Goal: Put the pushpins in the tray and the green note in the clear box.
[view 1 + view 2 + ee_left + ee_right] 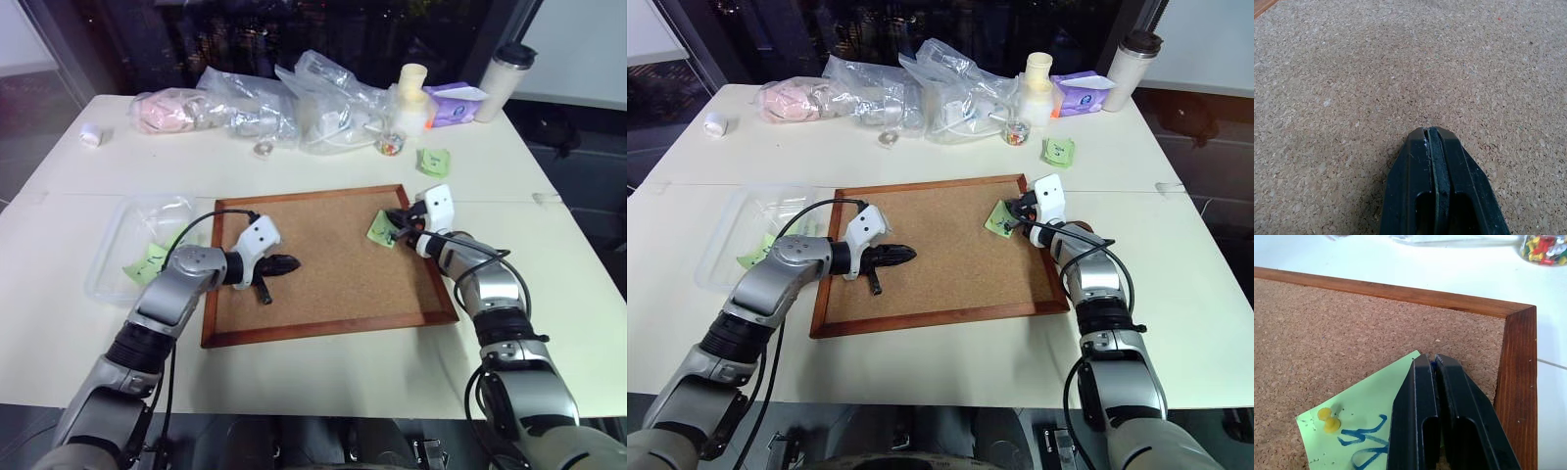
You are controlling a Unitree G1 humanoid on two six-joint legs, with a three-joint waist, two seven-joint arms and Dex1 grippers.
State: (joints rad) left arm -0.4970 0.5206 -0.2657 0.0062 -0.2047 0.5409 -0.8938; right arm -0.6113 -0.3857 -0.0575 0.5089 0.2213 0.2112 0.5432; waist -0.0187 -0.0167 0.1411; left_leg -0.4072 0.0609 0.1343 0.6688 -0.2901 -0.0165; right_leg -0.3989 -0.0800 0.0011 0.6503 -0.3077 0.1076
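Note:
A light-green note [1364, 431] with blue scribbles lies on the cork board [323, 274] near its far right corner. A yellow pushpin [1327, 419] sticks in the note. My right gripper [1433, 361] is shut at the note's corner, with a small blue pushpin head [1433, 365] pinched between its tips. Over the board's left part, my left gripper [284, 263] is shut with nothing in it, just above the cork. The clear box [106, 250] sits left of the board with green notes [147, 262] inside. The tray is out of view.
Another green note [432, 161] lies on the table beyond the board. A small jar of coloured pins [390, 144], clear plastic bags [313, 103], a bottle [412, 98], a purple pack [456, 103] and a tumbler [505, 80] crowd the far edge.

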